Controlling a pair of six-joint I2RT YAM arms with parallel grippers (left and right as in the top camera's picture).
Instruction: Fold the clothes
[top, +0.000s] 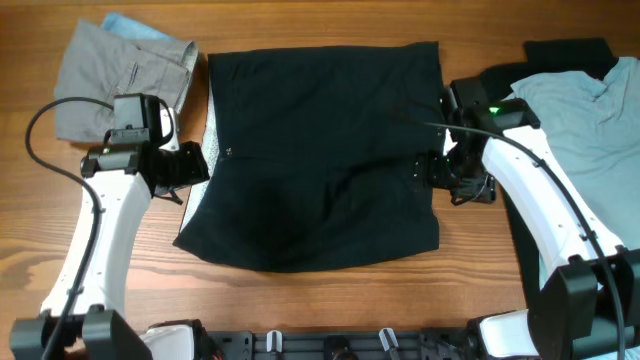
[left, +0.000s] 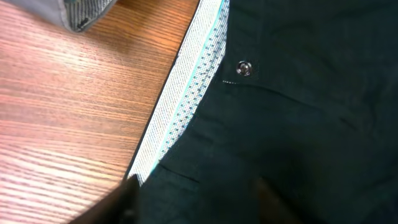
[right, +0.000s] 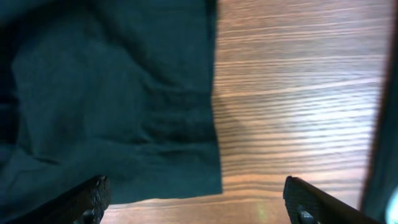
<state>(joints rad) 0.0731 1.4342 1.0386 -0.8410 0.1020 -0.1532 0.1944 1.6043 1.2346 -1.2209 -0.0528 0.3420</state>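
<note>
The wooden desk (top: 330, 300) carried several garments, and the largest, the black shorts-like garment (top: 320, 150), lay spread as a rough rectangle in the centre of the overhead frame, probably flattened there so that a fold could be laid across it. The pale blue T-shirt (top: 585, 110) lay at the right of the frame over some darker cloth, and the grey pocketed shorts (top: 110, 75) sat in the upper left corner; both were well clear of the middle, apparently so as not to tangle with the piece in work. The two arms came in from the lower corners and met the black garment at its opposite side edges, a placing that suits lifting or smoothing both sides together. The right hand (top: 428, 172) stood at the right edge with its fingers (right: 93, 193) wide apart; its wrist view showed only the garment's lower right corner and bare wood between them, so it held nothing. The left hand (top: 198, 165) hovered at the left edge, where a white dotted waistband lining (left: 186, 106) with a teal stripe was turned outward beside a small metal snap (left: 244, 68). Its fingertips were dark blurs at the bottom of the wrist view, and they were not pinching the cloth.
</note>
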